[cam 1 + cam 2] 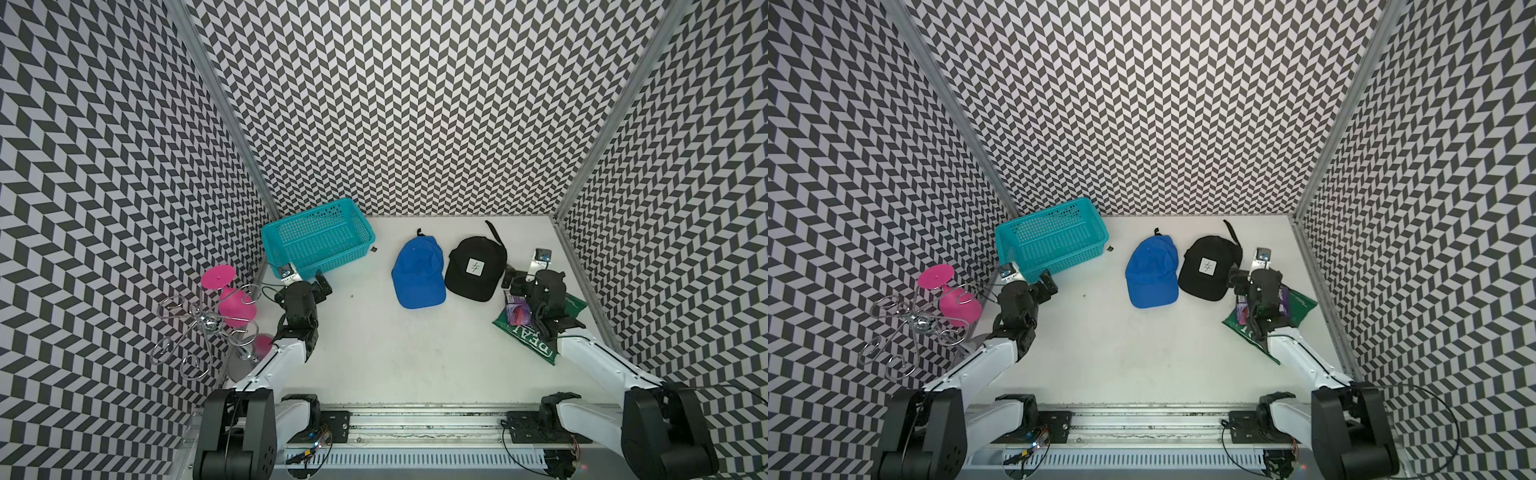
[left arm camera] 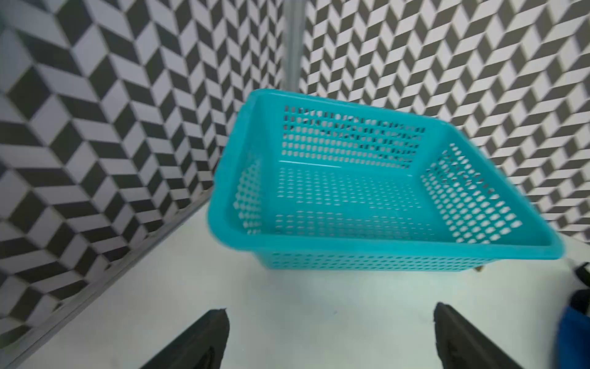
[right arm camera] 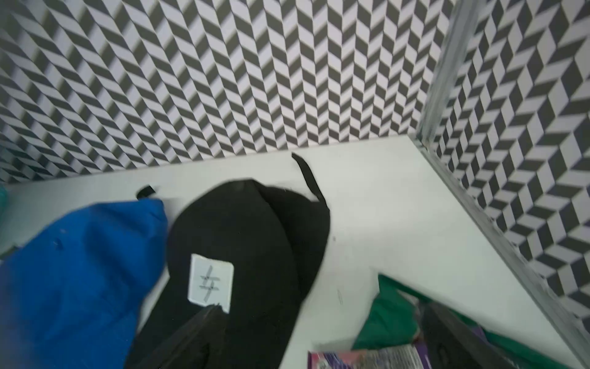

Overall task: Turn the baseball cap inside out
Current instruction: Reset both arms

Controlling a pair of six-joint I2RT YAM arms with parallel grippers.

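Two caps lay side by side toward the back of the table: a blue cap and, just to its right, a black cap. Both sat dome up with their brims toward the arms. The right gripper was just beside the black cap's brim, jaws wide apart and holding nothing. From the right wrist camera one finger overlapped the cap's edge, and I couldn't tell whether it touched. Under that arm lay a green bag and a purple packet. The left gripper sat with its jaws spread and empty just in front of a basket, well apart from both caps.
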